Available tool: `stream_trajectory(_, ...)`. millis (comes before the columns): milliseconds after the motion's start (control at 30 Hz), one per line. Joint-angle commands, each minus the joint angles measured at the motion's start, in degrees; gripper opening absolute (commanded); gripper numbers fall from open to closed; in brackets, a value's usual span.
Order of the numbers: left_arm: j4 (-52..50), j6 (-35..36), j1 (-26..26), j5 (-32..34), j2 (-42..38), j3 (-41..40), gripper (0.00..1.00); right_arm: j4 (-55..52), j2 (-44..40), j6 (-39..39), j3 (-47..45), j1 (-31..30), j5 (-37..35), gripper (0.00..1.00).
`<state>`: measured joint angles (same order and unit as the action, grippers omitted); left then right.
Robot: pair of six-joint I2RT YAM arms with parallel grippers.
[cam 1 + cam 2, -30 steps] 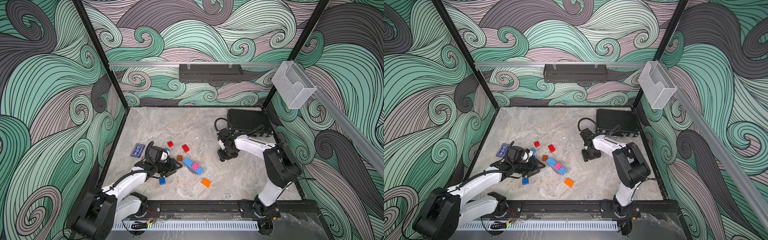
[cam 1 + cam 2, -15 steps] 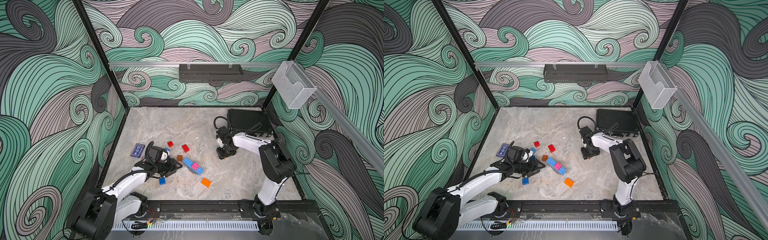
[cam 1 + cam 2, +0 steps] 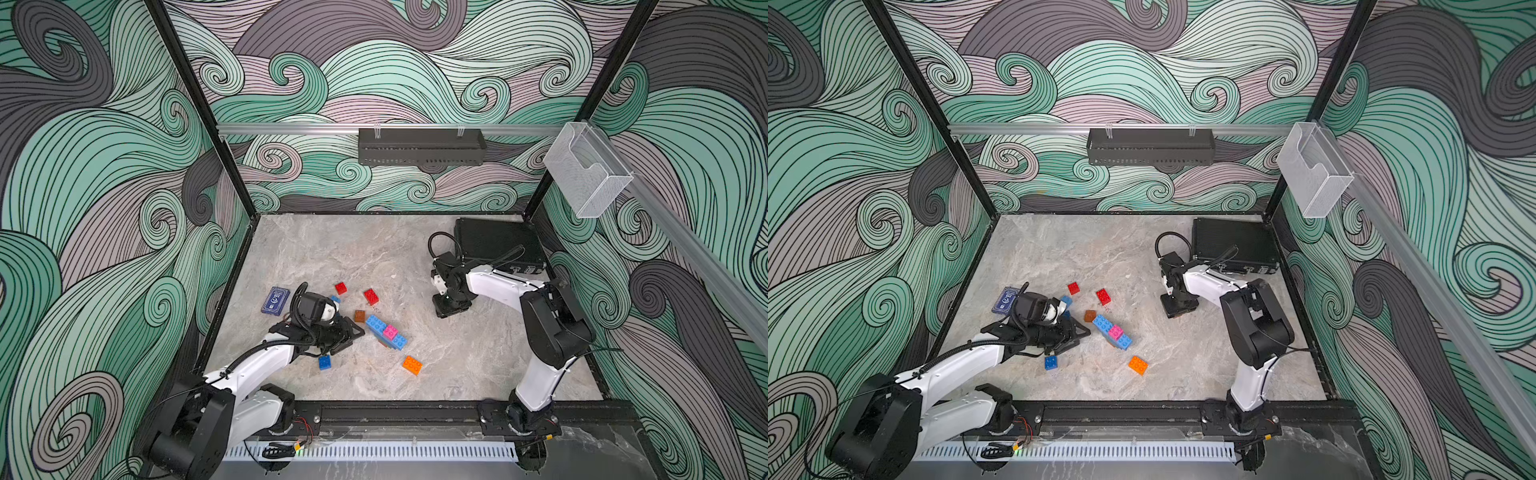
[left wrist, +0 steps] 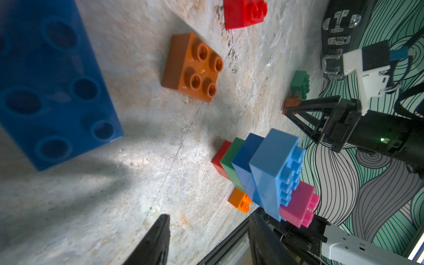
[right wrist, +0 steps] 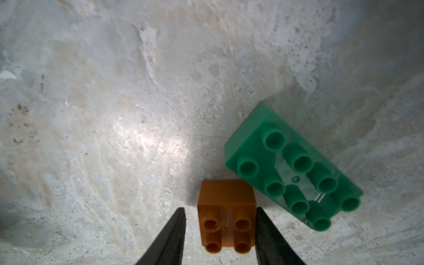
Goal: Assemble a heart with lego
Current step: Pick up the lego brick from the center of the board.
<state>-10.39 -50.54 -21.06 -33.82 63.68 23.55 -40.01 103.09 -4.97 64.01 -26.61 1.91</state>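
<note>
Near the shut black case [image 3: 498, 245], the right claw [image 5: 219, 208] stands part open astride an orange-brown square brick [image 5: 227, 197] next to a green oblong brick [image 5: 291, 174], while the left claw [image 4: 207, 215], open and empty, faces the stacked lego [image 3: 386, 332] farther from it on the counter [image 3: 457, 365].

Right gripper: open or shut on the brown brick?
Open. In the right wrist view the right gripper straddles the brown brick, but bare floor shows between one finger and the brick's side.

Low, slanted left hand [image 3: 351, 337], fingers [image 4: 158, 238] apart; right hand [image 3: 451, 309] downward, likewise.
</note>
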Motion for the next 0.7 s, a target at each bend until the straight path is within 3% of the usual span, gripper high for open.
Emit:
stream_trajectory(0, -0.4, 0.8, 0.6, 0.1, 0.1, 1.8, 0.56, -0.5, -0.1, -0.1, 0.8, 0.1, -0.1, 0.45)
stream_trajectory(333, -0.4, 0.8, 0.5, 0.2, 0.2, 2.0, 0.55, -0.7, -0.4, 0.1, 0.6, -0.1, -0.2, 0.34)
stream_trajectory(667, -1.3, 0.9, 1.3, 0.6, -1.8, 2.4, 0.55, -6.5, -8.9, 1.1, 5.1, -4.8, 0.0, 0.33)
